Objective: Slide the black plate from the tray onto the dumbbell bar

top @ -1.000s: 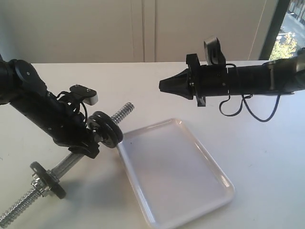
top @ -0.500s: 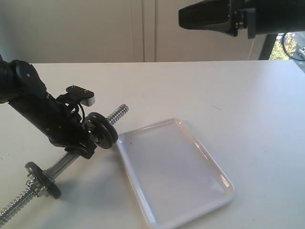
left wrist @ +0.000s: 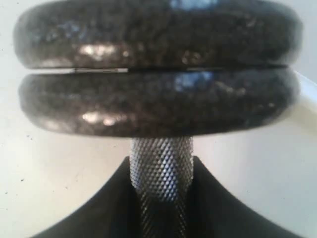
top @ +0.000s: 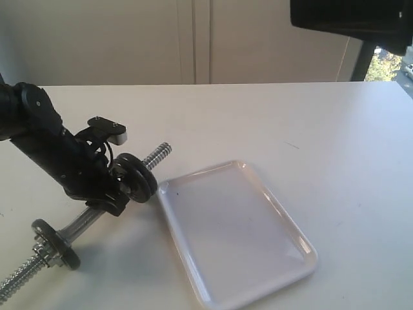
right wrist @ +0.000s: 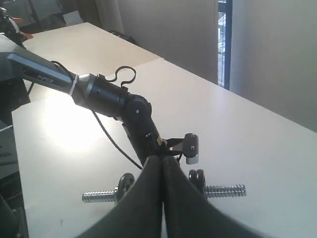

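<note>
The dumbbell bar [top: 87,219] lies slanted, lifted at its near-tray end by my left gripper [top: 111,196], which is shut on the knurled handle near that end. Two dark discs sit pressed together on the bar just beyond the fingers. The outer one, toward the threaded tip, looks like the black plate [top: 145,175] [left wrist: 158,32]. The white tray [top: 200,171] holds nothing. My right gripper [top: 303,16] [right wrist: 162,161] hangs high at the top right, shut and holding nothing. From there it looks down on the bar [right wrist: 223,190].
A third dark disc with a chrome collar [top: 55,242] sits near the bar's other threaded end, low on the table. The white table [top: 310,129] stretches behind and to the right of the tray. A wall and a window stand at the back.
My right arm has risen and pulled back to the upper right, mostly out of the exterior view. The left gripper with the bar and discs has drifted slightly left and down.
</note>
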